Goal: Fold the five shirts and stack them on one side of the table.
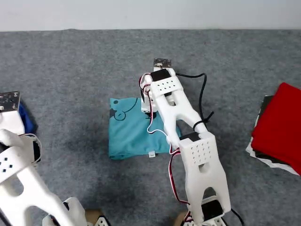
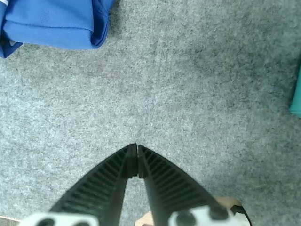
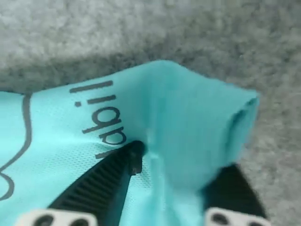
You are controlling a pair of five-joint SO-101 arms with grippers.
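Note:
A teal shirt (image 1: 128,134) lies folded on the grey carpet mid-table, with dark print on it (image 3: 94,113). My right gripper (image 3: 183,165) is at the shirt's far right corner, closing on a raised fold of the teal cloth; one finger (image 3: 108,181) lies on top and the other is under the fold. The right arm (image 1: 181,122) stretches over the shirt's right edge. A folded blue shirt (image 2: 51,21) sits at the table's left (image 1: 29,123). My left gripper (image 2: 137,151) hovers shut and holds nothing above bare carpet, near the blue shirt.
A stack of folded shirts with a red one (image 1: 280,127) on top rests at the right edge, with black and white layers beneath. The teal shirt's edge (image 2: 296,92) shows in the left wrist view. Grey carpet (image 1: 70,70) covers the table.

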